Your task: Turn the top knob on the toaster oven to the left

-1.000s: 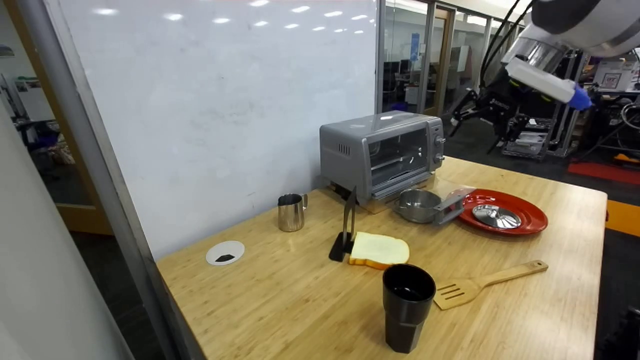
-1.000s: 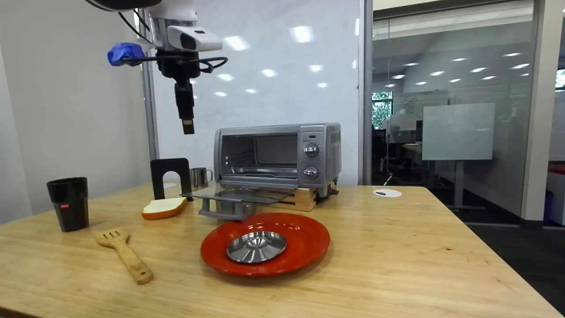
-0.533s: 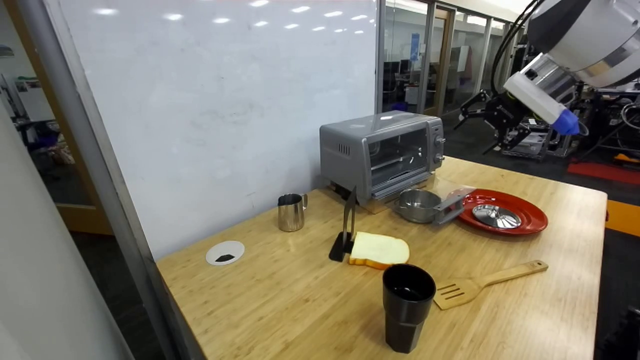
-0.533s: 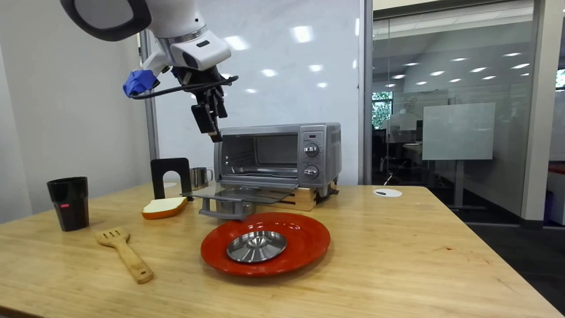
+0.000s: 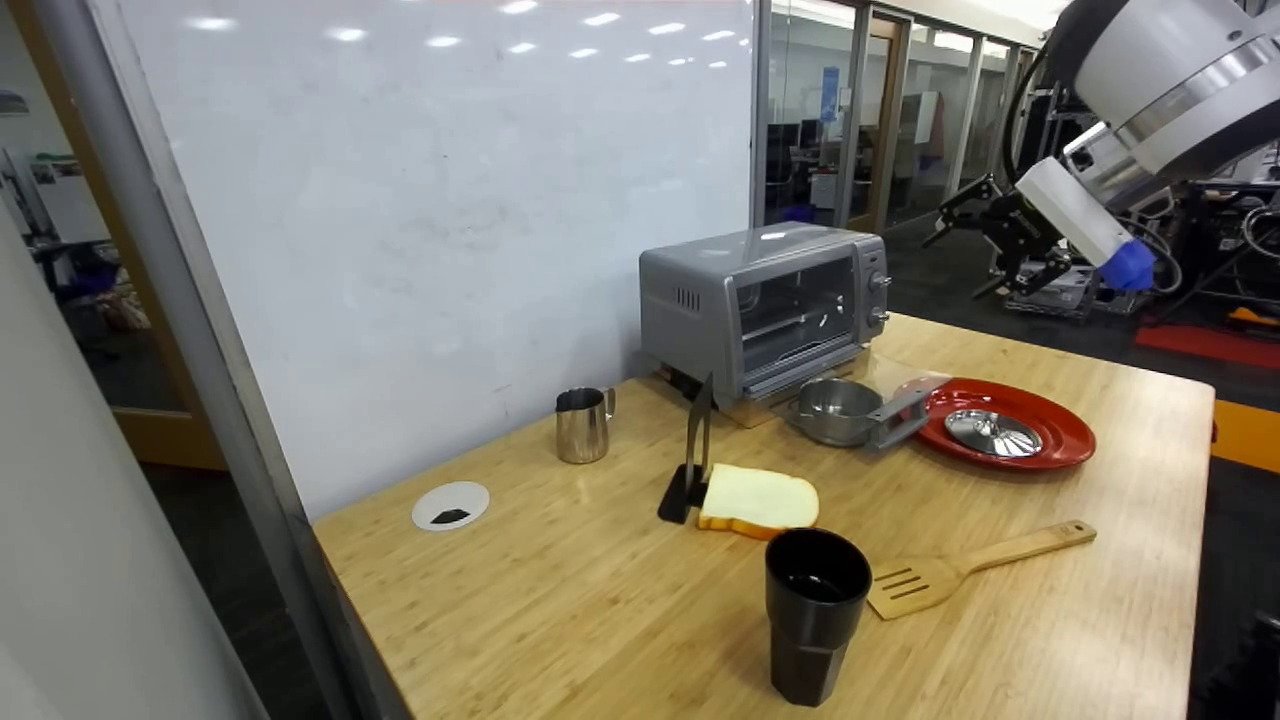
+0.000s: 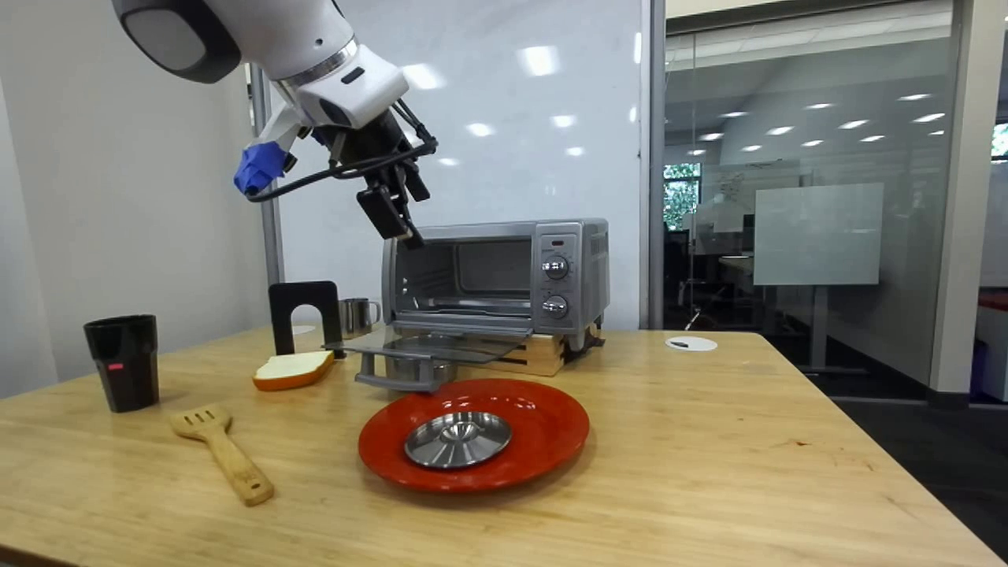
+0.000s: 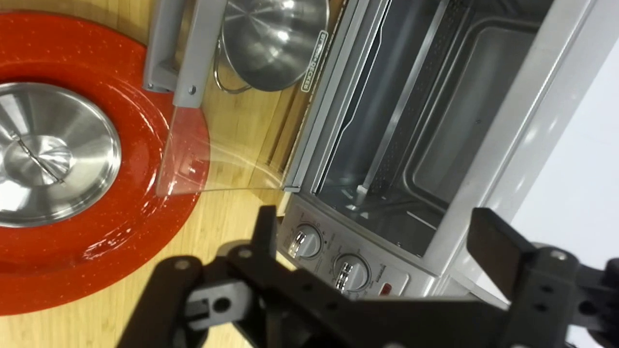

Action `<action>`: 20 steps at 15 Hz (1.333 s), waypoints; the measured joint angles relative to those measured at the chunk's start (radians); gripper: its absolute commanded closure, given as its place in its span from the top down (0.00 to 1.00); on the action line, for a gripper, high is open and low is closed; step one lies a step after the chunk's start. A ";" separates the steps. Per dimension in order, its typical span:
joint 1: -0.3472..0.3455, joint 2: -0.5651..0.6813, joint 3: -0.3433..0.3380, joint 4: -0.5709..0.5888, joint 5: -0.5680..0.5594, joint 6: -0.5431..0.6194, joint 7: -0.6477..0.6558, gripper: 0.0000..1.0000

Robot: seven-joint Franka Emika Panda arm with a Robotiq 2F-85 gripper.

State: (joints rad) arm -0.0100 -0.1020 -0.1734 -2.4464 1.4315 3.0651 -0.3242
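The silver-grey toaster oven stands on wooden blocks with its glass door lowered. On its control panel the top knob sits above a lower knob. In the wrist view the top knob is the one nearer the red light, just clear of the gripper's body, with its chrome grip bar facing me. My gripper is spread wide with nothing between its fingers. In an exterior view the gripper hangs in the air out in front of the oven, tilted toward it and apart from the knobs.
Below lies a red plate with a steel lid. A steel pan is under the door. A spatula, black cup, bread slice, black stand and steel pitcher share the table. A whiteboard rises behind.
My gripper has swung from pointing down to a tilt toward the oven, shifting right in one exterior view. It stays spread, and the knobs and table things have not moved.
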 measured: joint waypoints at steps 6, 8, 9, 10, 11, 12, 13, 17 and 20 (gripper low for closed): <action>-0.004 0.083 -0.006 0.117 0.261 0.072 -0.301 1.00; -0.004 0.119 -0.006 0.145 0.289 0.074 -0.331 1.00; -0.004 0.132 -0.006 0.151 0.289 0.075 -0.331 1.00; -0.004 0.142 -0.006 0.155 0.289 0.075 -0.331 1.00; -0.004 0.147 -0.006 0.157 0.289 0.075 -0.331 1.00; -0.004 0.148 -0.006 0.158 0.289 0.076 -0.331 1.00; -0.004 0.148 -0.006 0.159 0.289 0.076 -0.331 1.00; -0.004 0.145 -0.007 0.161 0.289 0.075 -0.328 1.00; -0.011 0.142 -0.025 0.172 0.329 0.063 -0.328 1.00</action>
State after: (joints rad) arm -0.0208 0.0399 -0.1986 -2.2745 1.7605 3.1283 -0.6521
